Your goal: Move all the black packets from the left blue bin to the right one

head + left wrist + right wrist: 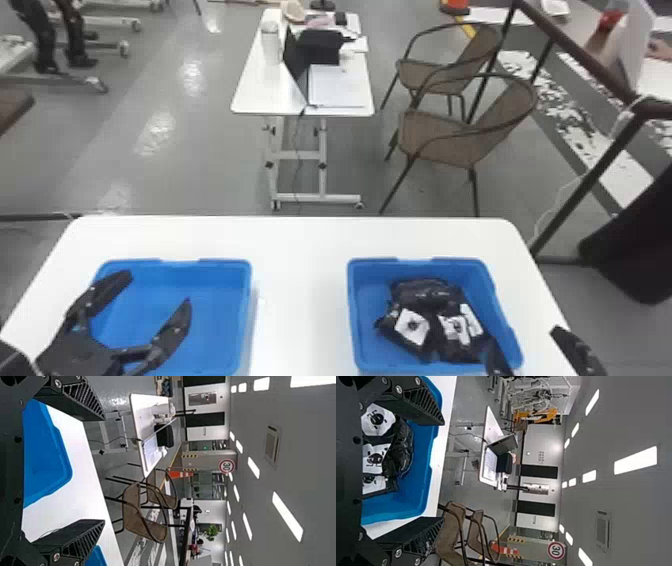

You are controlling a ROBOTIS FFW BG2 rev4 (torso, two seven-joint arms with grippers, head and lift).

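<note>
As far as I can judge, the step in hand is the last one, the transfer itself looking done and only the withdrawal left. The black packets [435, 320] that I can make out lie together in the right bin [367, 300], at the lower right of the frame, heaped toward its middle and near side, some with white labels facing up. At the lower left, the left bin [220, 285] shows bare blue floor around and between my left jaws.

My left gripper [157, 290] is over that bin with its jaws wide and nothing held. My right gripper [523, 336] is at the right bin's near right corner, jaws also wide and holding nothing; one of them overlaps the bin's corner in the head view, and I cannot tell whether it touches the rim or the nearest packet.

The next move, I think, calls for no further grasp: lift both arms clear and draw them back over the worktop [300, 300]. I would raise the right one straight up first, lest it snag a packet or drag the bin.
</note>
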